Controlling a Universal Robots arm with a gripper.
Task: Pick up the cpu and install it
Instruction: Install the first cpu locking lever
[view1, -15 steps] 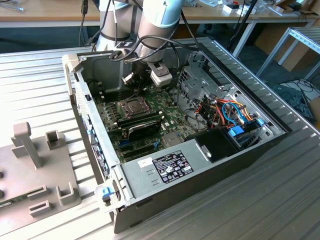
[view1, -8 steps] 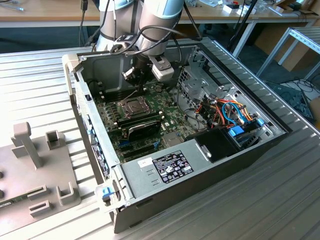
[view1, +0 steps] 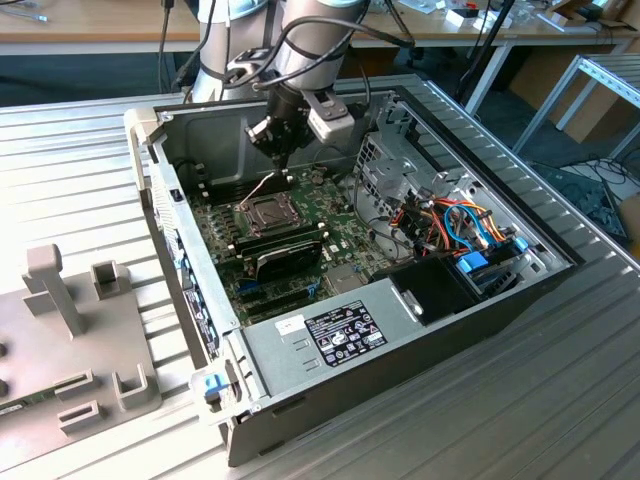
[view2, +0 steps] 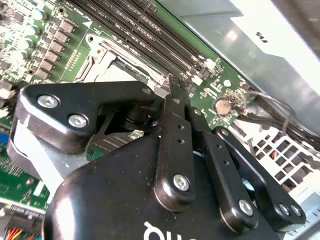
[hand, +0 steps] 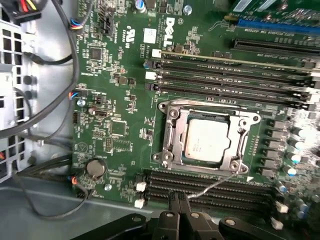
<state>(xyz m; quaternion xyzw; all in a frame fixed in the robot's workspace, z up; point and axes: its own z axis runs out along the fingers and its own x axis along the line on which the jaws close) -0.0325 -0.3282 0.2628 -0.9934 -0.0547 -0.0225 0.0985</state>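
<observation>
Just beside the socket (hand: 167, 150) holding the cpu (hand: 207, 141), the empty jaws are hovering pressed together; light, stiff, fragile, I reckon, it is asking for edge grips.

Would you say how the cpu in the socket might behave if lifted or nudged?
The cpu looks thin and flat with a metal top, so probably stiff, light, and unlikely to roll. Seated inside the socket frame, a sideways nudge likely wouldn't shift it.
</observation>
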